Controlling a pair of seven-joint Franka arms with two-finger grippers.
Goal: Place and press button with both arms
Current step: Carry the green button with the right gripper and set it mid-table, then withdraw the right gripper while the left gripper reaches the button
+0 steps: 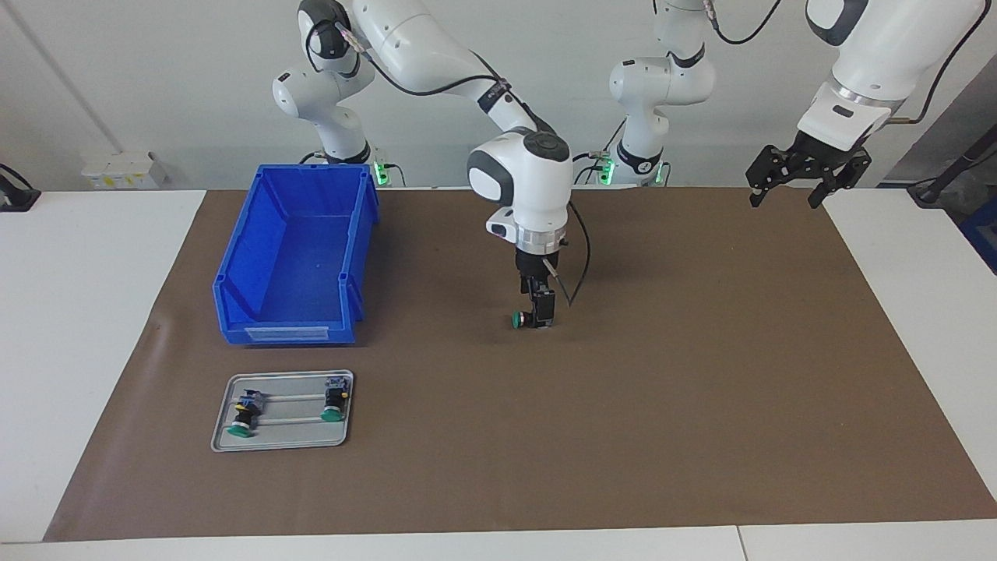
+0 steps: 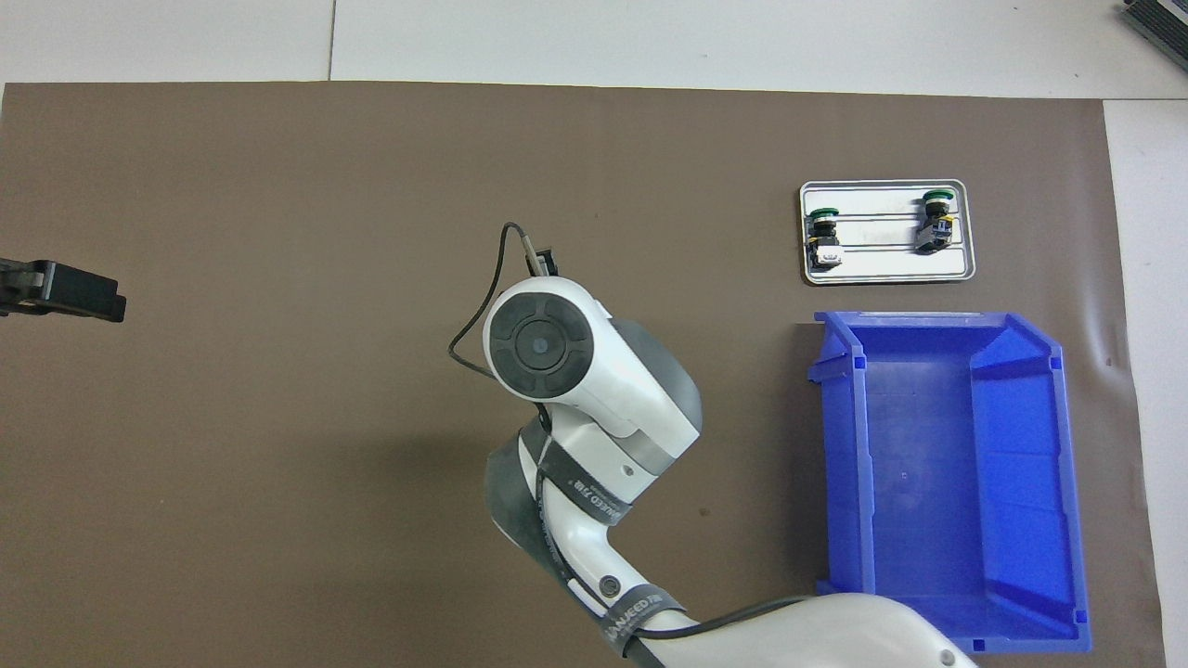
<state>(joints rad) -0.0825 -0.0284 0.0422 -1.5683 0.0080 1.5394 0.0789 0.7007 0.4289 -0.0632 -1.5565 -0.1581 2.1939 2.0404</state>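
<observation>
Mid-frame facing, right gripper (image 1: pixel 539 319) down at the button (image 1: pixel 516 319), grip unclear; overhead hides both. Left gripper (image 1: pixel 788 195) open, upper right.

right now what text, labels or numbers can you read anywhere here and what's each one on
Strap around the right arm, near the elbow: white letters, roughly "JANEED 218", reading uncertain.
Second strap lower on the same arm: about the same word, partly hidden.
Clear label slot on the front of the blue bin: no text can be made out.
Buttons on the metal tray: any markings too small to read.
Nothing readable on the mat or the grippers.
</observation>
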